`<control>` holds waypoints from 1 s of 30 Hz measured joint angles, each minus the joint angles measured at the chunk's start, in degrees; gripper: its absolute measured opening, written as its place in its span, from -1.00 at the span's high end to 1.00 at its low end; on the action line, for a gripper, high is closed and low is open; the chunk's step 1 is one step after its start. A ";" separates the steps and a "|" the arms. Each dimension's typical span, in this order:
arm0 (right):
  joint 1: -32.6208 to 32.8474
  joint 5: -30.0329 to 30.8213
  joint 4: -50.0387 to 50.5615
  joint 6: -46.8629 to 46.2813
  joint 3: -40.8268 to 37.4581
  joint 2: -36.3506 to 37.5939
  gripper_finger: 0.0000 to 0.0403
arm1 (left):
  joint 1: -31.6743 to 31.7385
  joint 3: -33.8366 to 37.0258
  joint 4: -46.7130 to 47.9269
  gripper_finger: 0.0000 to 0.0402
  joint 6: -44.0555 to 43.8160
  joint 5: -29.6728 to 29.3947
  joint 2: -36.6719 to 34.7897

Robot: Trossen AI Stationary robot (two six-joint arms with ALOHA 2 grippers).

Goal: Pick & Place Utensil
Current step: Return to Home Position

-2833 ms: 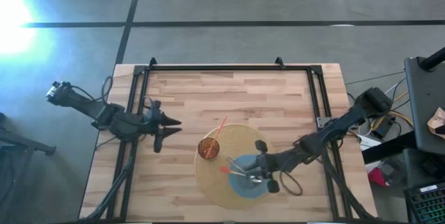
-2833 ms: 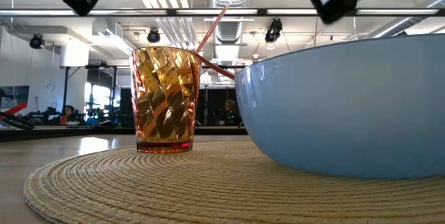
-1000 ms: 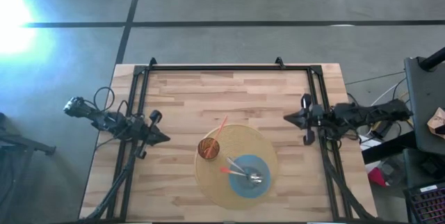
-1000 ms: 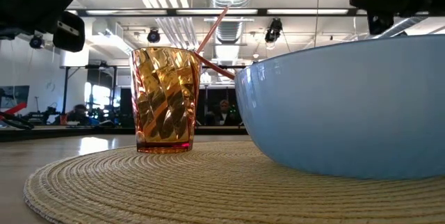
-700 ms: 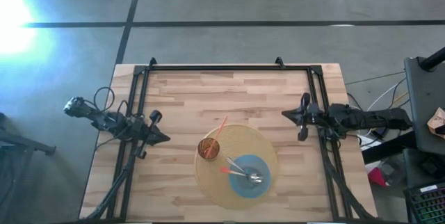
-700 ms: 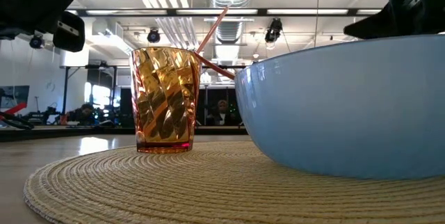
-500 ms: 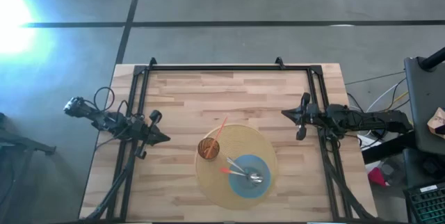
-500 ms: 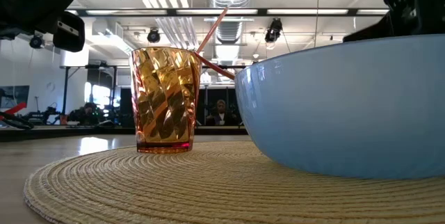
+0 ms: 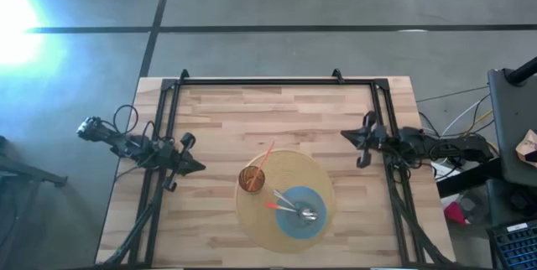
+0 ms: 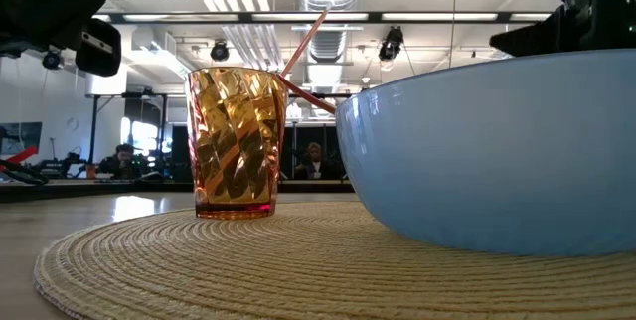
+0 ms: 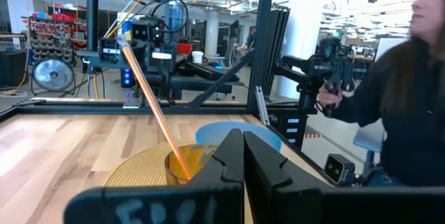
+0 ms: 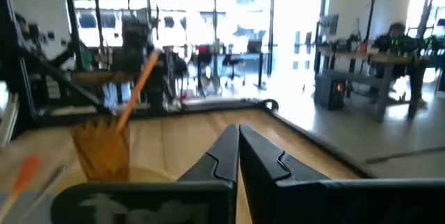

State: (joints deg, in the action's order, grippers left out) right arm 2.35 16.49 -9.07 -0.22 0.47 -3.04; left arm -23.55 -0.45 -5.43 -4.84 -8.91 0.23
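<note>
Seeing a translucent amber ribbed plastic cup (image 9: pixel 252 179) upright on a round woven straw placemat (image 9: pixel 294 165), with a long orange straw (image 9: pixel 265 154) leaning out of it. Just beside it on the same mat, seeing a light blue round bowl (image 9: pixel 292 225) holding a silver metal spoon (image 9: pixel 294 209) and an orange plastic spoon (image 9: pixel 272 205). Also seeing the left gripper (image 9: pixel 198 168) over the left side of the pale wooden table (image 9: pixel 252 111), fingers (image 11: pixel 229 158) pressed together on nothing. Same deal with the right gripper (image 9: pixel 345 136) on the right side, well apart from the mat, fingers (image 12: pixel 226 151) squeezed together too.

A round woven placemat (image 9: pixel 312 172) lies on the wooden counter (image 9: pixel 252 115); 1 dark-sleeved person (image 11: pixel 407 106) shows beyond its edge.
</note>
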 joint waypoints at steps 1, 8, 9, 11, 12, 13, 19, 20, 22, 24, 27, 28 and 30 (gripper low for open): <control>-0.01 0.04 -0.99 0.56 0.00 0.05 0.96 | 0.00 0.00 -0.01 1.00 -0.02 0.02 0.00; 0.00 0.04 -3.16 -0.52 0.02 -0.18 0.96 | 0.00 0.00 -0.05 1.00 -0.11 0.02 0.00; 0.00 0.04 -3.18 -1.20 0.02 -0.26 0.96 | 0.00 0.00 -0.03 1.00 -0.11 0.02 0.00; 0.00 0.08 -3.19 -2.18 0.02 -0.42 0.96 | 0.00 0.00 -0.05 1.00 -0.11 0.02 0.00; 0.00 0.08 -3.17 -2.58 0.02 -0.44 0.96 | 0.00 0.00 -0.05 1.00 -0.11 0.02 0.00; 0.00 0.09 -3.19 -2.61 0.02 -0.48 0.96 | 0.00 0.00 -0.04 1.00 -0.11 0.02 0.00; 0.00 0.07 -3.20 -2.60 0.02 -0.55 0.96 | 0.00 0.00 -0.05 1.00 -0.11 0.02 0.00; 0.00 0.07 -3.19 -2.63 0.02 -0.55 0.96 | 0.00 0.00 -0.05 1.00 -0.11 0.02 0.00; 0.00 0.07 -3.19 -2.65 0.02 -0.55 0.96 | 0.00 0.00 -0.05 1.00 -0.11 0.02 0.00; 0.00 0.07 -3.19 -2.63 0.02 -0.55 0.96 | 0.00 0.00 -0.05 1.00 -0.11 0.02 0.00; 0.00 0.07 -3.19 -2.63 0.04 -0.55 0.96 | 0.00 0.00 -0.05 1.00 -0.11 0.03 0.00; 0.00 0.07 -3.19 -2.63 0.04 -0.55 0.96 | 0.00 0.00 -0.05 1.00 -0.11 0.03 0.00; 0.00 0.07 -3.19 -2.69 0.04 -0.55 0.96 | 0.00 0.00 -0.05 1.00 -0.11 0.04 0.00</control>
State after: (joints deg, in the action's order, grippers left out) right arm 2.35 16.56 -12.25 -2.91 0.51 -3.60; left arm -23.55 -0.45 -5.48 -4.95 -8.86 0.23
